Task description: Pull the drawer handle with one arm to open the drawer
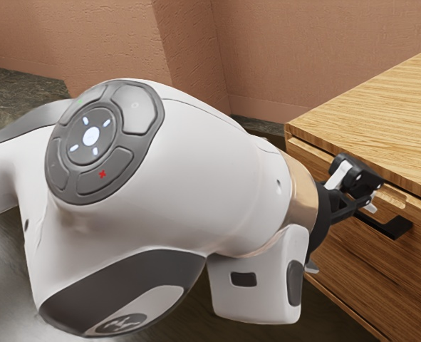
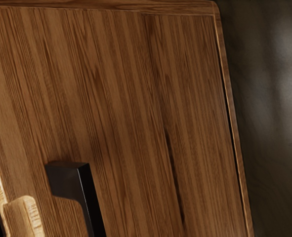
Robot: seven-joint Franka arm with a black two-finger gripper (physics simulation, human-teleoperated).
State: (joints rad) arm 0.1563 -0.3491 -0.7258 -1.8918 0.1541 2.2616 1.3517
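Where the arm (image 1: 182, 214) reaches toward the exterior view's right, its black gripper (image 1: 360, 187) is seen at the front of a wooden cabinet (image 1: 381, 100), just under the cabinet's top slab. The drawer front (image 1: 381, 278) is set below that slab. 1 black bar handle (image 1: 393, 225) is mounted on it, standing off the wood. The gripper is placed at the end of the handle nearer the arm. Whether it is clenched on the bar or released cannot be told, as the contact is too dark to read. In the wrist view the drawer front (image 2: 136, 98) is seen close up, and 1 end of the handle (image 2: 74, 190) lies just under the hand. Dark floor (image 2: 274, 123) is noted past the drawer's edge. A reddish-brown wall (image 1: 303, 43) is noted behind the cabinet.
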